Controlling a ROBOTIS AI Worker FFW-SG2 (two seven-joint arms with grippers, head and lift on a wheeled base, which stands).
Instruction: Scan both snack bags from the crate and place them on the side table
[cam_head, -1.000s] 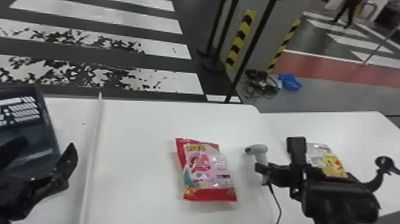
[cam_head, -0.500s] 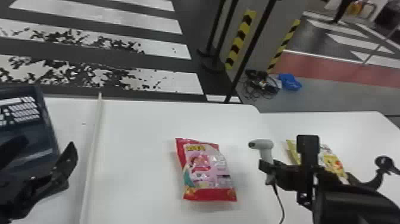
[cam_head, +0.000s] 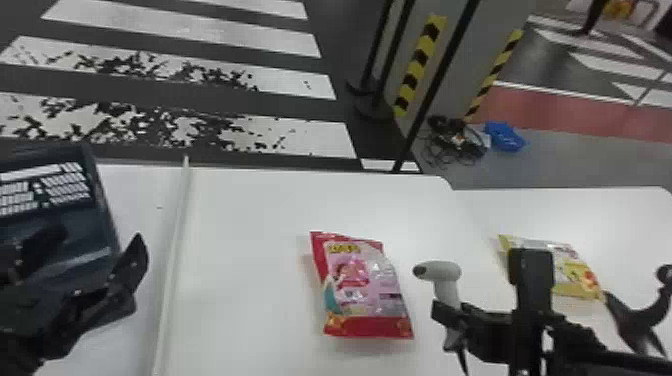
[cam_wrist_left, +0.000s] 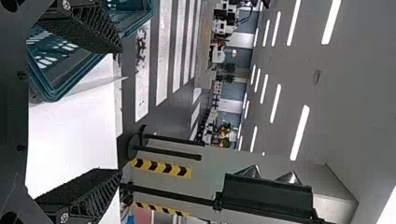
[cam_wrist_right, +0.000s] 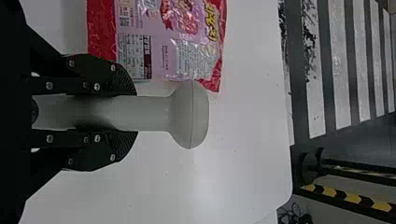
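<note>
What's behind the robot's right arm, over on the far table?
A yellow snack bag lies on the side table, both its ends showing past the right arm. The arm covers part of the bag and some tabletop, so anything hidden there can't be seen.

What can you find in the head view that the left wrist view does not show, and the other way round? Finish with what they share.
Head view alone: the red snack bag, the yellow snack bag and the light grey scanner held by the right gripper.

Left wrist view alone: the long ceiling lights.

Both: the crate, the open left gripper, a white tabletop, crosswalk stripes and yellow-and-black striped tape.
</note>
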